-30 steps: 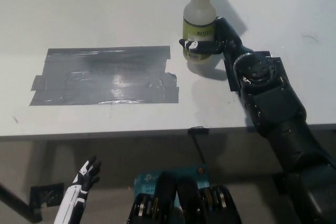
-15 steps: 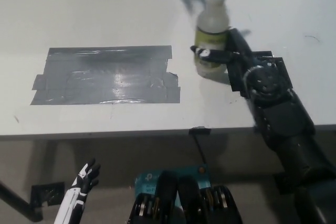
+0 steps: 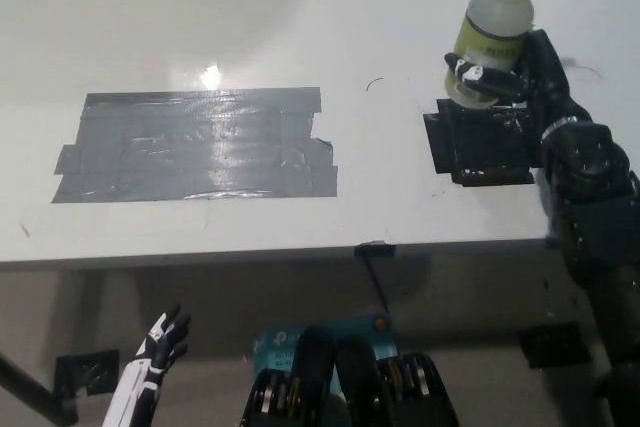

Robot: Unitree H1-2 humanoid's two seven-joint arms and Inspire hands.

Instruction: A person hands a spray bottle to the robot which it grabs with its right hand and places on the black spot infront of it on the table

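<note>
A clear spray bottle (image 3: pixel 493 27) with yellowish liquid and a yellow label stands tilted at the upper right, its top cut off by the picture's edge. My black right hand (image 3: pixel 510 77) is shut on the bottle's lower body. Just below the bottle lies the small black spot (image 3: pixel 480 145) on the white table (image 3: pixel 300 7); the bottle's base is at its far edge, and I cannot tell if it touches the table. My white left hand (image 3: pixel 158 347) rests below the table's front edge at the lower left, fingers apart, holding nothing.
A large patch of grey tape (image 3: pixel 195 145) covers the table's left-middle part. The table's front edge (image 3: pixel 300 247) runs across the picture. A small dark mark (image 3: pixel 373 84) lies between the tape and the black spot.
My right hand has carried the bottle to the right and farther back, to the far edge of the black spot, which now shows uncovered. The left hand stays put.
</note>
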